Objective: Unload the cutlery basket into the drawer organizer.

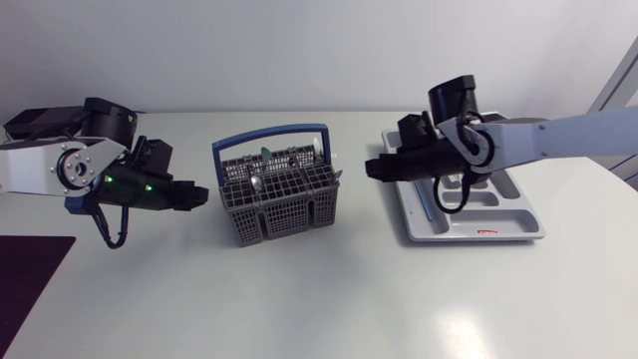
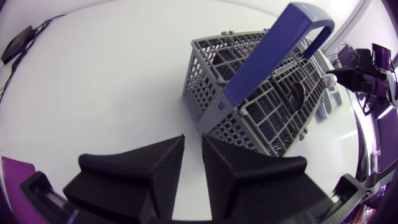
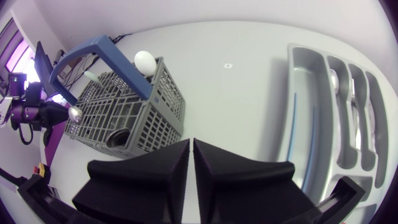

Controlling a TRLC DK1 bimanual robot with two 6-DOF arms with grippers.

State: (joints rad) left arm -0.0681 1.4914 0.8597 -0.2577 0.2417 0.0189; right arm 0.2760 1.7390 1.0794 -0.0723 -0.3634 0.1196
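Observation:
The grey cutlery basket [image 1: 274,194] with its blue handle [image 1: 269,135] stands mid-table with several pieces of cutlery upright in it. To its right lies the grey drawer organizer [image 1: 469,231], holding a few pieces. My left gripper [image 1: 199,194] hovers just left of the basket; in the left wrist view the left gripper [image 2: 193,146] has only a narrow gap, nothing in it, with the basket [image 2: 261,106] ahead. My right gripper [image 1: 371,168] sits between basket and organizer. The right wrist view shows the right gripper [image 3: 191,146] shut and empty, basket [image 3: 124,118] and organizer [image 3: 298,143] ahead.
A dark purple mat [image 1: 30,289] lies at the table's front left corner. A white rounded utensil head [image 3: 144,60] sticks up from the basket near the handle. A thin blue item [image 1: 424,207] lies in the organizer's left compartment.

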